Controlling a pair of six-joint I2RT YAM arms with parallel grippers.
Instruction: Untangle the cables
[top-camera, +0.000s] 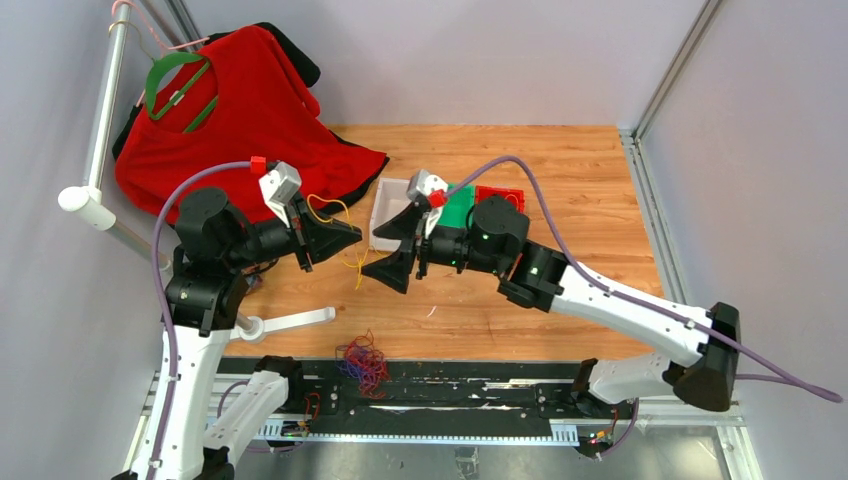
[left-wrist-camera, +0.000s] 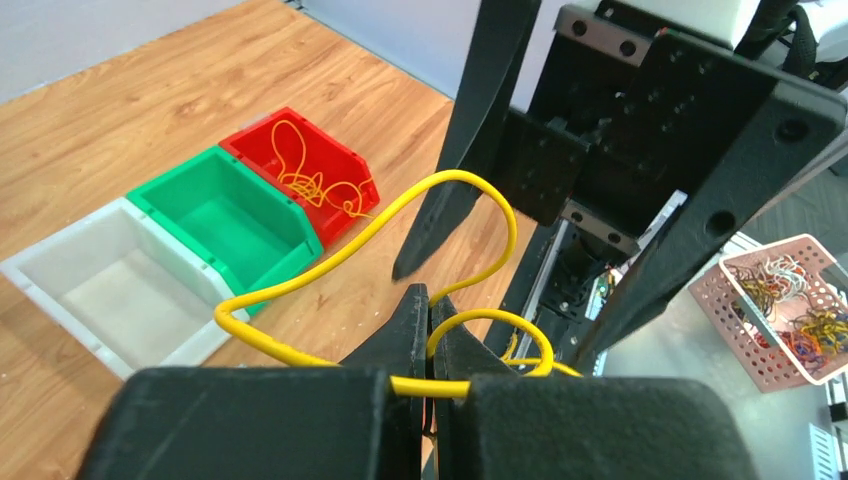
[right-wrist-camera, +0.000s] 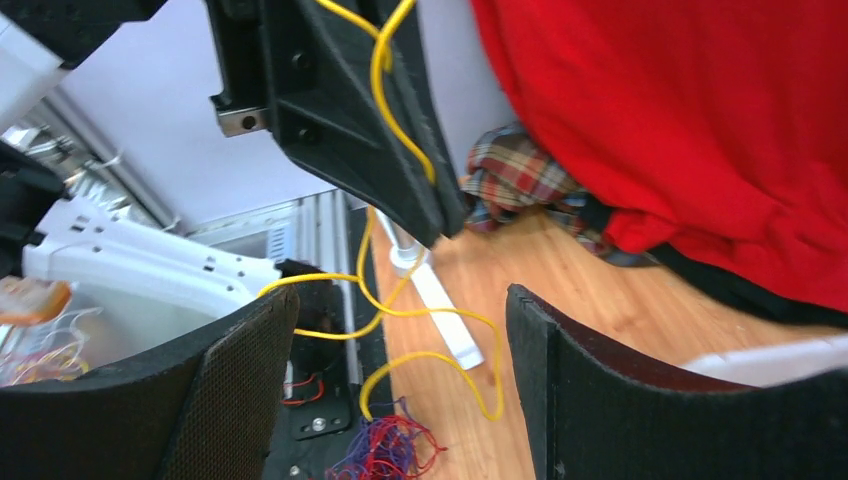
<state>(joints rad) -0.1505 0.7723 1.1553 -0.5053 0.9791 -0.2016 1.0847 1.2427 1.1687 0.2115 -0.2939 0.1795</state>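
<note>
My left gripper (top-camera: 347, 236) is shut on a thin yellow cable (left-wrist-camera: 350, 238), which loops out on both sides of its tips (left-wrist-camera: 430, 302) and hangs down toward the table (top-camera: 359, 264). Facing it, my right gripper (top-camera: 398, 247) is open wide. Its two fingers (right-wrist-camera: 250, 350) stand either side of the hanging yellow cable (right-wrist-camera: 440, 315) without touching it. A tangle of red and purple cables (top-camera: 365, 362) lies at the table's near edge, also low in the right wrist view (right-wrist-camera: 385, 452). Another yellow cable (left-wrist-camera: 312, 180) lies in the red bin (left-wrist-camera: 345, 165).
A white bin (top-camera: 383, 217), a green bin (top-camera: 462, 206) and the red bin (top-camera: 500, 194) stand in a row mid-table. A red shirt (top-camera: 240, 110) on a green hanger (top-camera: 178, 85) drapes at the back left. A pink basket (left-wrist-camera: 740, 305) of cables sits off the table.
</note>
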